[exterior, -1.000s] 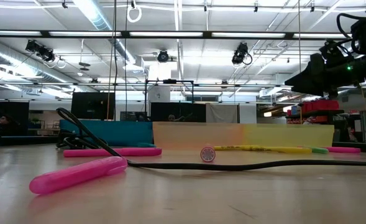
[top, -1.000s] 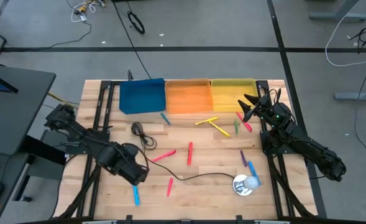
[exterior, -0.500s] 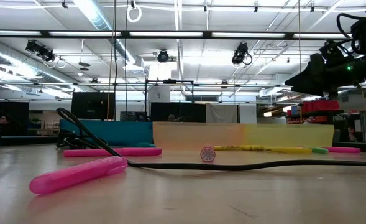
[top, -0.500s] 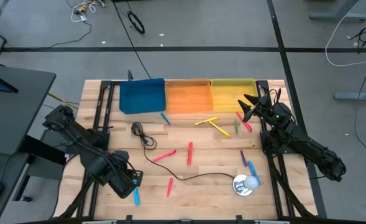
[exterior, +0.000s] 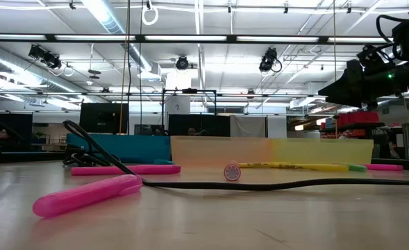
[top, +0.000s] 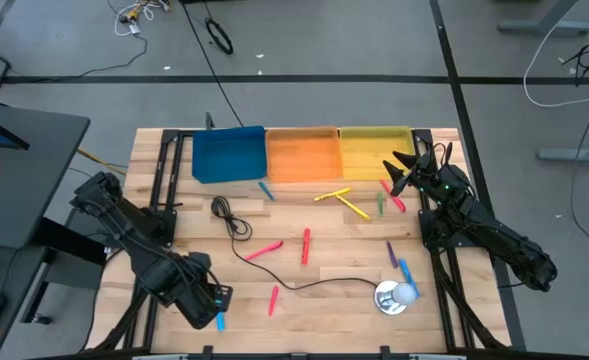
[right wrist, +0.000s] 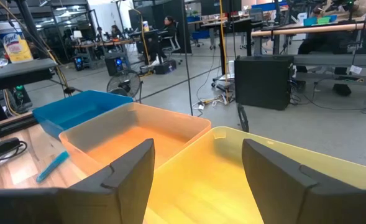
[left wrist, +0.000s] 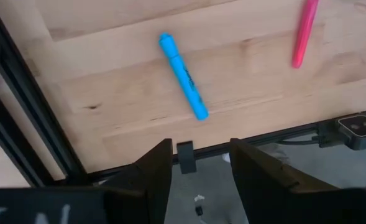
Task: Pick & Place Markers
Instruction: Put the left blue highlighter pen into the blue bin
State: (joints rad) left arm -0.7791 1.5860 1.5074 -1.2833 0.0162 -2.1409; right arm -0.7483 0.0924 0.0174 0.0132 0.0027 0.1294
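room: open lab, grey floor, ceiling lights.
surface: wooden table (top: 324, 275), three trays along far edge.
progress: no marker seen in the trays; all markers (top: 305, 245) loose on table.
left gripper (left wrist: 195, 162): fingers apart, empty, blue marker (left wrist: 183, 76) just ahead.
right gripper (right wrist: 195, 165): apart, empty, at yellow tray (right wrist: 282, 186).

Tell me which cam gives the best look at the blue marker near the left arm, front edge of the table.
Left wrist view: the blue marker lies whole and unobstructed on the wood, ahead of the open left end effector. The high view shows it only as a sliver beside that end effector. The low and right wrist views don't show it.
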